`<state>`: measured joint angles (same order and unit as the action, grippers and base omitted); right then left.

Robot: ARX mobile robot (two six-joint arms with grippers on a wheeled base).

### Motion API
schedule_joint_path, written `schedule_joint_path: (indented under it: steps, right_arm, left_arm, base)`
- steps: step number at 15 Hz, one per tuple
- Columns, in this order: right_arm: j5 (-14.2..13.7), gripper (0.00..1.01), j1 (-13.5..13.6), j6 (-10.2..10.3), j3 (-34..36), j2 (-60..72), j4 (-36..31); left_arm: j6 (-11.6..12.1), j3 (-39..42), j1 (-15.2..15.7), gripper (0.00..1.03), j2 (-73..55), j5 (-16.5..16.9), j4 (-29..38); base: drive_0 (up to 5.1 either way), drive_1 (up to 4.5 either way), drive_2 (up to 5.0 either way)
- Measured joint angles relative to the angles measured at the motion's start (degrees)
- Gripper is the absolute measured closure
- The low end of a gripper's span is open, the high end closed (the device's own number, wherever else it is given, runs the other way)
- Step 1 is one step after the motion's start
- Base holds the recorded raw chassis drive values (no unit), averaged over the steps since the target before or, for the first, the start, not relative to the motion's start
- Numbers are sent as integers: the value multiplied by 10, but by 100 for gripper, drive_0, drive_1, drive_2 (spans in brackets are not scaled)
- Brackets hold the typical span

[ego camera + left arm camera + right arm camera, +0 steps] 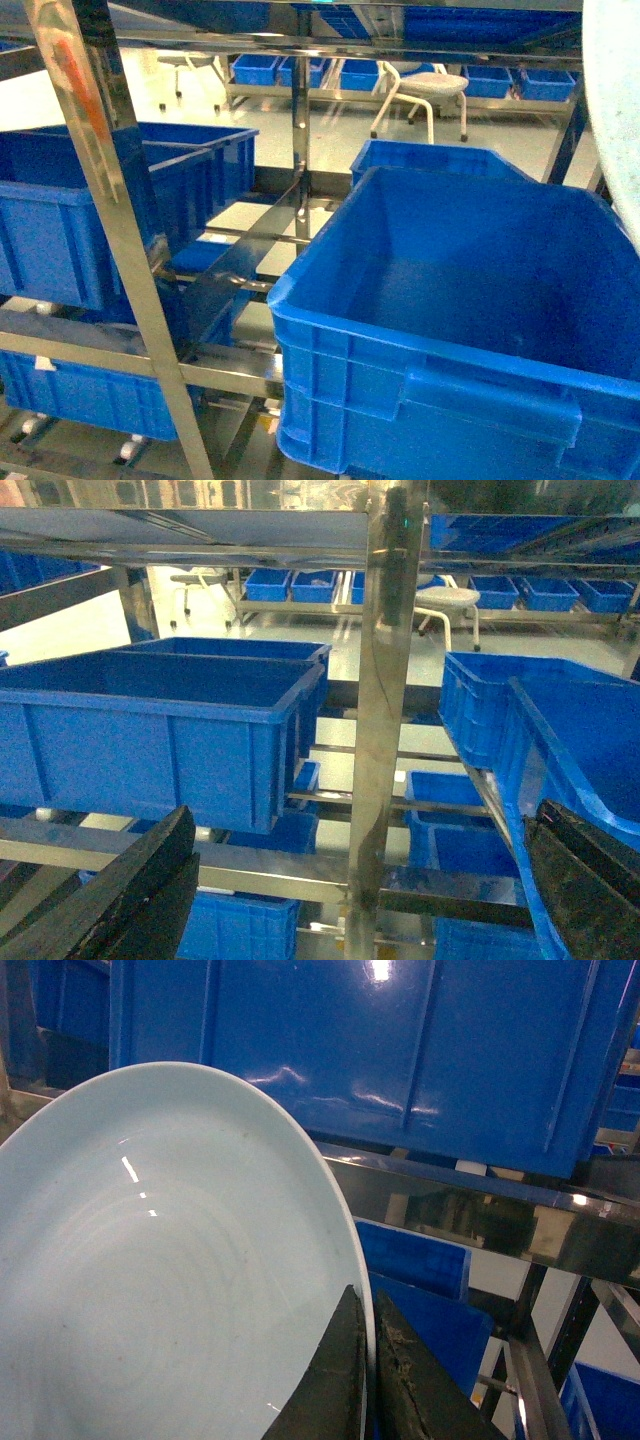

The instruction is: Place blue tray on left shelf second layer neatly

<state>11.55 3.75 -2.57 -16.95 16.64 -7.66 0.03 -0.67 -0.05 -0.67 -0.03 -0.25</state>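
Item 1, blue tray (pixel 150 1290): our right hand (pixel 368 1380) pinches its rim, tray raised beside the crates; item 2, left hand (pixel 340 880): spread wide, carrying nothing; we judge the tray should travel level toward the steel shelf (pixel 385 680), clearing posts.

Pale blue tray (pixel 150 1290), tilted on edge, beside the steel shelf (pixel 470 1210).

A: Blue tray (pixel 170 1290), lower left of frame: pale plastic, glossy, smooth, faint concentric rings, small glints.
B: Shelf posts (pixel 95 180), left of frame: polished stainless steel, mirror-bright.
A: Crates (pixel 470 300): dark-blue moulded plastic, semi-gloss, ribbed walls.
B: Right hand (pixel 367 1380) pads: dark, matt, scuffed.
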Motion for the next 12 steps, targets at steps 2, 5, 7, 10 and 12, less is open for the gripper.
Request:
schedule_joint_path:
  steps: [2,5,7,10,12]
  right_arm:
    - [0,99,0,0,0,0,0]
    - [0,99,0,0,0,-3,-3]
    - [0,99,0,0,0,-2,-1]
    - [0,99,0,0,0,-2,-1]
    - [0,99,0,0,0,-2,-1]
  left_arm:
    - [0,0,0,5,0,0,0]
    - [0,0,0,5,0,0,0]
    - [0,0,0,5,0,0,1]
    - [0,0,0,5,0,0,0]
    - [0,0,0,5,0,0,0]
  base:
    - [-1,214,-217]
    - [5,435,-426]
    - [4,103,-95]
    - [0,0,0]
    - [0,0,0]
